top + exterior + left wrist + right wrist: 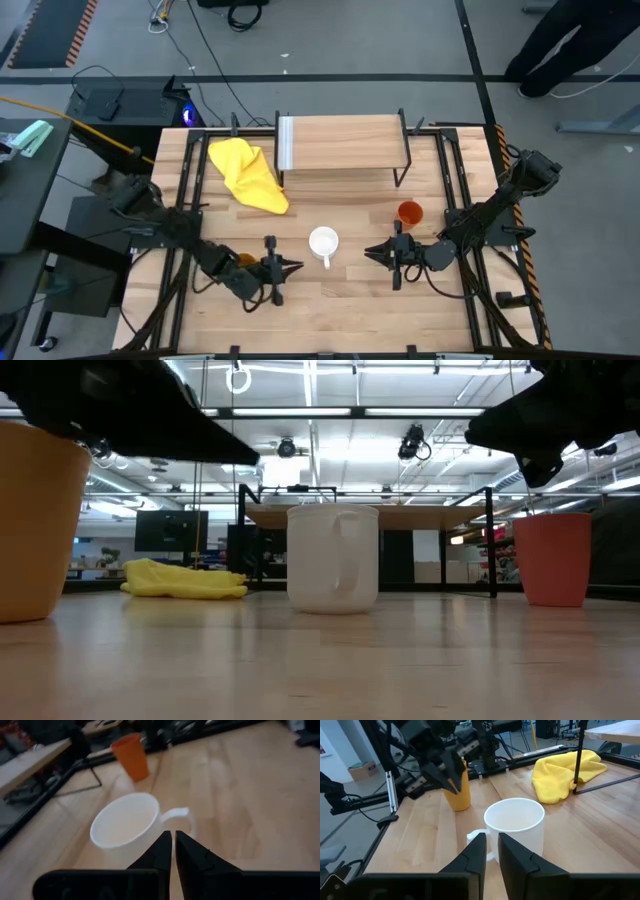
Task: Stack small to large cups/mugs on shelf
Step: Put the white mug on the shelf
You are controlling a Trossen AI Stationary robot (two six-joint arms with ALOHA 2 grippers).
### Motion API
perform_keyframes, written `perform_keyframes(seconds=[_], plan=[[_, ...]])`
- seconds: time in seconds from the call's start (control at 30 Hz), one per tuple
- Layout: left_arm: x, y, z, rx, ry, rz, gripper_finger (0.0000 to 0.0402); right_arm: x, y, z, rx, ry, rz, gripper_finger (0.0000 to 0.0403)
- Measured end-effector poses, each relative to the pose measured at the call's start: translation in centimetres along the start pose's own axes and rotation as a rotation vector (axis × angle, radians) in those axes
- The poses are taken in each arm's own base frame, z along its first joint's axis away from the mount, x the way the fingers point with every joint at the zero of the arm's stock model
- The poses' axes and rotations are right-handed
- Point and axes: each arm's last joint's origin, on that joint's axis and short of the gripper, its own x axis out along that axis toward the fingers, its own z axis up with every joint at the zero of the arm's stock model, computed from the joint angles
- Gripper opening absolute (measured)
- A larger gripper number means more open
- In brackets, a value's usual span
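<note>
White glazed ceramic, the mug with a handle (323, 242) stands upright near the middle of the pale wooden tabletop (340, 305), with bare planks on every side of it. The left gripper (286, 268) sits low just to one side of the mug, its 2 dark fingers (162, 851) pressed together with only a thin slit between them, holding nothing. The right gripper (375, 252) faces it from the other side, its fingers (475, 852) also drawn nearly together and empty.

An orange-red plastic cup (409, 212) stands upright just beside the right arm, near the front leg of the shelf. A yellow-orange cup (245, 260) stands close against the left arm, largely hidden from above.

Set along the far edge is the low light-wood shelf on thin black legs (345, 145), its top bare, with a white strip at the left-arm end. A crumpled yellow cloth (246, 174) lies touching its corner. A wide open strip of tabletop runs between the mug and the shelf.

No writing or labels can be read.
</note>
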Motion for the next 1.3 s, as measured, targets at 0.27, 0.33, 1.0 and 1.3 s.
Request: perform_keyframes(seconds=[0.27,0.33,1.0,1.3], plan=[[1.5,0.3,-1.1,-0.13,0.048,-0.005,0.0038,0.1,-0.4,-0.5,-0.013,0.045,-0.028,0.0058],[1.6,0.4,-1.1,-0.152,0.051,-0.008,0.0043,0.3,-0.9,-0.8,-0.014,0.074,-0.056,0.0058],[2.4,1.3,-1.1,-0.211,0.05,0.026,0.0057,8.1,-2.9,1.9,-0.057,0.317,-0.106,0.0058],[2.5,1.5,-1.4,-0.281,0.081,0.041,0.0057,10.1,-4.1,0.9,-0.045,0.378,-0.124,0.0058]])
